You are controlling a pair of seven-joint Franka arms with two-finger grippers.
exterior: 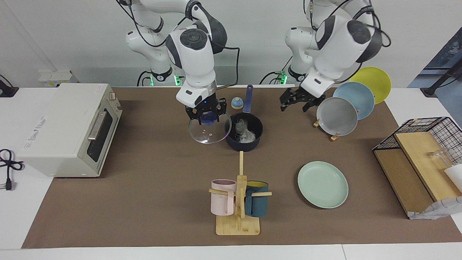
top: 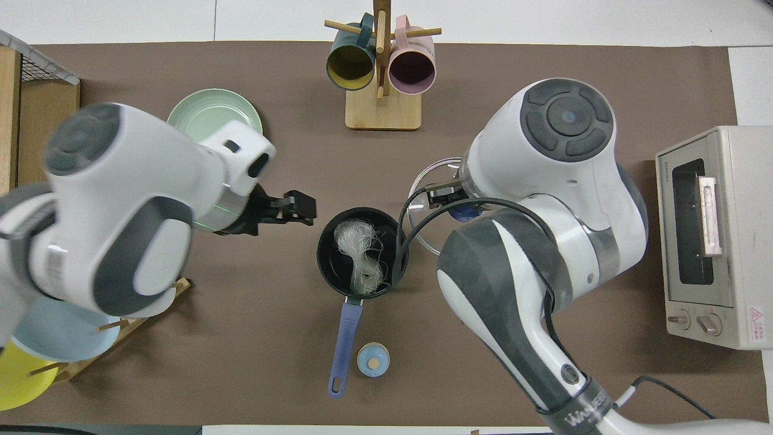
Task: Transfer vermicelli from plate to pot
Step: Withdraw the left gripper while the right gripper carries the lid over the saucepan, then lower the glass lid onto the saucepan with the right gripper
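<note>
The vermicelli (exterior: 245, 133) (top: 362, 257) lies inside the black pot (exterior: 246, 146) (top: 331, 267), whose blue handle points toward the robots. The mint-green plate (exterior: 323, 185) (top: 208, 115) is bare and lies farther from the robots, toward the left arm's end; the left arm partly covers it in the overhead view. My left gripper (exterior: 296, 102) (top: 305, 208) hangs open and empty over the mat beside the pot. My right gripper (exterior: 205, 116) is shut on the blue knob of a glass lid (exterior: 209, 133) (top: 423, 181), held level just beside the pot's rim.
A toaster oven (exterior: 68, 126) stands at the right arm's end. A wooden mug rack (exterior: 239, 202) with pink and teal mugs stands farther out than the pot. A rack of grey, blue and yellow plates (exterior: 337, 115) and a wire basket (exterior: 426, 144) sit at the left arm's end. A small blue round cap (top: 372, 359) lies by the pot handle.
</note>
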